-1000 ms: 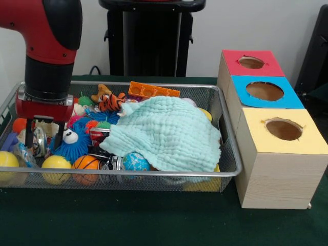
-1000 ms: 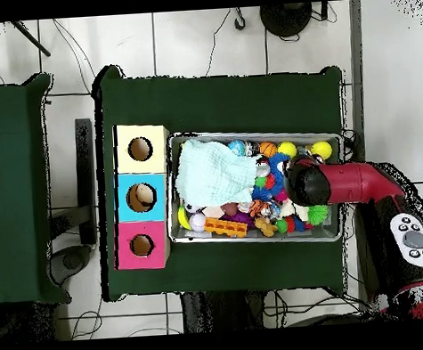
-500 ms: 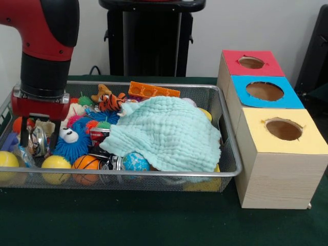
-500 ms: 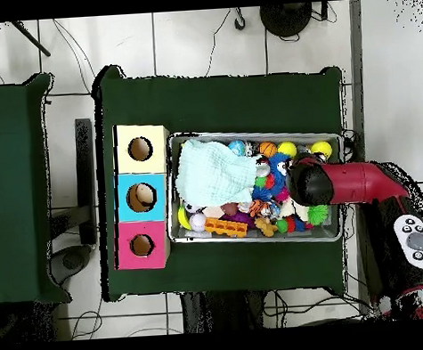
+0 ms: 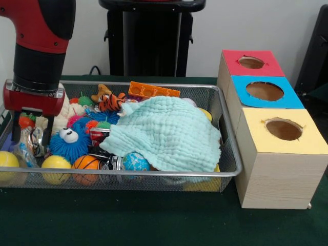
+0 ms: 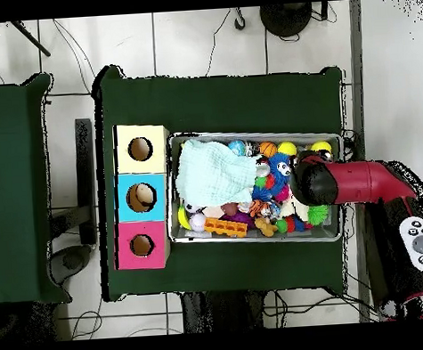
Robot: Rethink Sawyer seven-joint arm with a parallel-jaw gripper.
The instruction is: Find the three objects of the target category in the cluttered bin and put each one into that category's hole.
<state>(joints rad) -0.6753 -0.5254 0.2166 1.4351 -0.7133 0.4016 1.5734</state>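
We see the table (image 5: 154, 225) under a wire bin (image 5: 225, 154) packed with toys, arm (image 5: 41, 46) at its left end in the front view. Compared with a second ago, the arm has shifted left and risen. Beside the bin, three boxes: red hole (image 5: 251, 62), blue hole (image 5: 265, 91), yellow hole (image 5: 283, 129). A mint cloth (image 5: 166, 134) covers the bin's right half. The gripper (image 5: 30, 137) straddles a crinkly silver packet (image 5: 35, 139), still lying in the bin; fingers are wide open. Blue fuzzy ball (image 5: 72, 143) sits just beside.
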